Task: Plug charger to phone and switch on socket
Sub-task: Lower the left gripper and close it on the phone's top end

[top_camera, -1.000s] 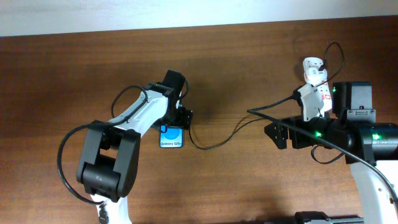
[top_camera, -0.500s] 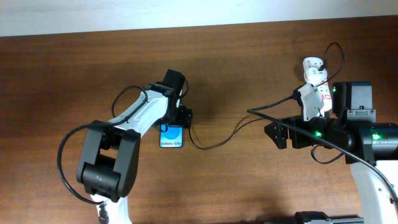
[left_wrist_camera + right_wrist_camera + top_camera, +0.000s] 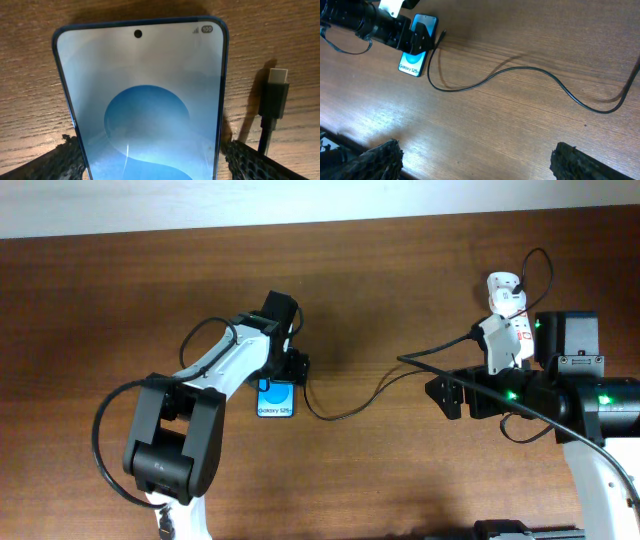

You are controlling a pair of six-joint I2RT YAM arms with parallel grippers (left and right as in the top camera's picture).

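Note:
The phone lies flat on the wooden table with its blue screen up, also seen as a small blue rectangle. My left gripper is open and straddles the phone's middle, one finger close beside each long edge. The charger's connector tip lies on the table just right of the phone, apart from it. Its thin black cable loops right toward the white socket at the far right. My right gripper hangs open over bare table with nothing between its fingers, far from the phone.
The charger's cable snakes across the table between the two arms. The right arm's body sits just in front of the socket. The table's far edge meets a white wall.

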